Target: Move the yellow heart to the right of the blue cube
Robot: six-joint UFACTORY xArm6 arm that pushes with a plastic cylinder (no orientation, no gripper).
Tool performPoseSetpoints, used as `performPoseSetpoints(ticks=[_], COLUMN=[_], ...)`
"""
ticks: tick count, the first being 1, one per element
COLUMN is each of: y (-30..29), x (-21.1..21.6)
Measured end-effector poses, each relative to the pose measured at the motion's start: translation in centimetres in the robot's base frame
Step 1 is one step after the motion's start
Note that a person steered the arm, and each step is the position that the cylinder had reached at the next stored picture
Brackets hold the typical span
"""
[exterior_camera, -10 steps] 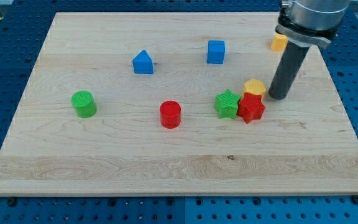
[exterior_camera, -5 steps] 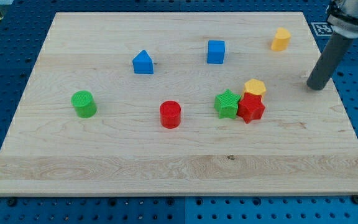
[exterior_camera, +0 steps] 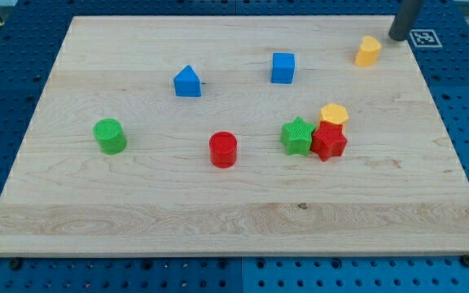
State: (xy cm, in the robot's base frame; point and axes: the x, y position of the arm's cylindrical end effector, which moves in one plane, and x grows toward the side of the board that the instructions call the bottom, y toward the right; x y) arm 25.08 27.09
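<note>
My tip [exterior_camera: 400, 38] sits at frame upper right, just right of the yellow heart block [exterior_camera: 367, 51]; it has no jaws. Blue cube [exterior_camera: 282, 67] lies left of the heart on the wooden worktop [exterior_camera: 137, 212].

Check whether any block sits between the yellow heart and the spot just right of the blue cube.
Nothing visible does. The board between the yellow heart and the blue cube is bare. My tip stands just right of the heart, at the view's top right.
</note>
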Motion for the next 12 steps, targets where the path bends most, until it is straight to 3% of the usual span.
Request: performPoseSetpoints(ticks=[7, 9, 12], y=[-1.9, -2.6, -4.2], x=[4.4, 1.4, 5.6])
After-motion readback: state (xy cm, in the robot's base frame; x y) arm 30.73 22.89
